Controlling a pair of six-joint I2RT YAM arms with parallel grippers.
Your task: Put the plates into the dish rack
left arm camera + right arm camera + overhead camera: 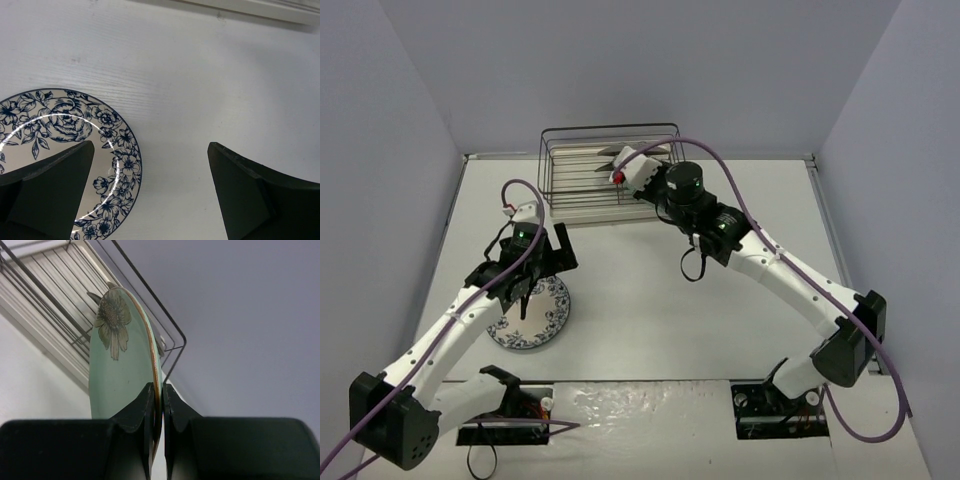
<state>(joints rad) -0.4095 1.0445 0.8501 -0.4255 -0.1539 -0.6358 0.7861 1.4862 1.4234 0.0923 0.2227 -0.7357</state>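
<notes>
From above, the dish rack (575,190) sits at the far middle of the table (650,300). The right gripper (628,162) reaches over the rack's right half; what it holds is hard to make out from here. The left gripper (525,295) hangs over the near left of the table, above the far edge of a white plate with a blue flower rim (545,322), which lies flat on the tabletop, well apart from the rack.

At the left wrist, the left gripper (150,145) has its fingers spread wide with nothing between them. The left finger covers part of the blue-rimmed plate (65,120) and the right one is over bare table (200,75).

At the right wrist, the right gripper (157,390) is pressed together on the rim of a mint-green plate with a flower (120,360). The plate stands on edge, its far end against the black wires of the rack (55,285), near a corner. Whether it sits between the dividers I cannot tell.
</notes>
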